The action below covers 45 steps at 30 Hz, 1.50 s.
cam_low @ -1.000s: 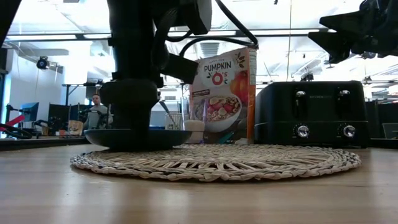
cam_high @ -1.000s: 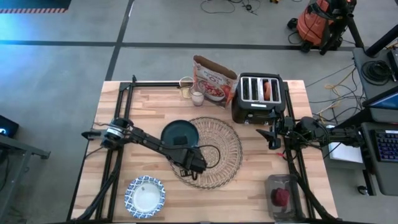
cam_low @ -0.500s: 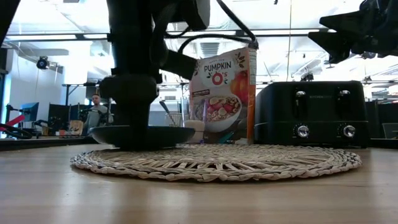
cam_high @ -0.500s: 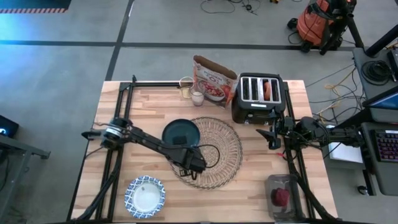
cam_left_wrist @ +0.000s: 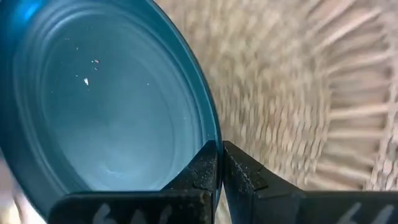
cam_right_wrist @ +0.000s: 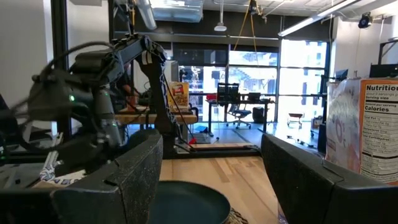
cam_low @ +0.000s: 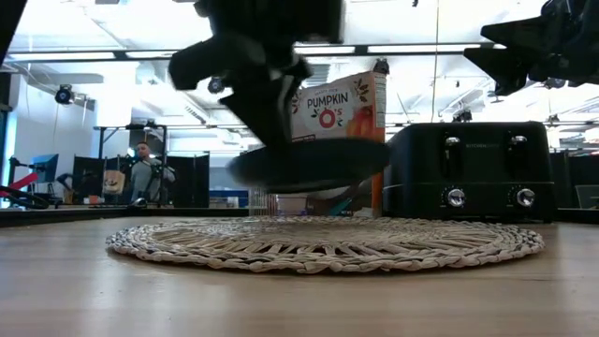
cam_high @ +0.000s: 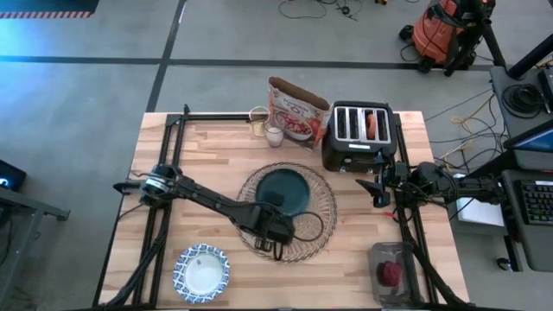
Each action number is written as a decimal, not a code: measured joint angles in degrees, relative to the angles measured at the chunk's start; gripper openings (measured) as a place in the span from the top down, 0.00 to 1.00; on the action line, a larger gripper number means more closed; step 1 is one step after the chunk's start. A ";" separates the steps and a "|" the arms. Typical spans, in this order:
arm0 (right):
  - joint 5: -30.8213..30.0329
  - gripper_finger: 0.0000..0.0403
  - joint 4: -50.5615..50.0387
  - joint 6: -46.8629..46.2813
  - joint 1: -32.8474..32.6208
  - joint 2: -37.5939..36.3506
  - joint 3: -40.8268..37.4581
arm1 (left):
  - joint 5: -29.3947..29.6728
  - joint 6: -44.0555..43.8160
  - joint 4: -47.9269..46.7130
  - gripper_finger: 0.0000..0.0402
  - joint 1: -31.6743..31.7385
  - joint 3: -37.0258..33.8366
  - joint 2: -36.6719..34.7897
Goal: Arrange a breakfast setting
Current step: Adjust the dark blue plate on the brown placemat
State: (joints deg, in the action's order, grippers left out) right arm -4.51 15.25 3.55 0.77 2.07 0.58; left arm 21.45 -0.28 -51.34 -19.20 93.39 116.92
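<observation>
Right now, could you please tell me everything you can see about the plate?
The plate is round, dark teal and glossy, with a shallow well and raised rim. The left gripper is shut on its rim and holds it in the air, roughly level, above the woven placemat. Nothing lies on it.

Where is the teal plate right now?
In the high view the plate is over the middle of the placemat, just left of the toaster. The low view shows it lifted clear of the mat, held at its rim by the left gripper.
</observation>
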 joint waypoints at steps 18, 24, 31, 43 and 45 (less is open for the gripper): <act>0.01 0.35 -0.02 -0.08 0.00 0.00 -0.01 | -14.56 17.82 14.48 1.00 -0.04 -0.23 1.78; 0.02 0.35 0.00 0.02 0.00 0.00 0.00 | -14.51 17.64 15.31 1.00 -0.11 -0.27 2.76; 0.02 0.35 -0.01 -0.06 -0.01 0.00 -0.01 | -13.66 17.37 15.34 0.98 0.05 -0.27 2.84; 0.00 0.35 -0.02 -0.08 0.00 0.00 0.00 | -12.89 12.17 15.33 0.98 1.35 -0.32 2.84; 0.02 0.35 -0.01 0.02 0.00 0.00 0.00 | -12.92 11.34 15.33 0.98 1.61 -0.32 2.86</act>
State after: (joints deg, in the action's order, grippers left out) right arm -4.50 15.24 3.57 0.78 2.07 0.58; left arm 8.54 11.06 -36.01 -17.59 93.08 119.79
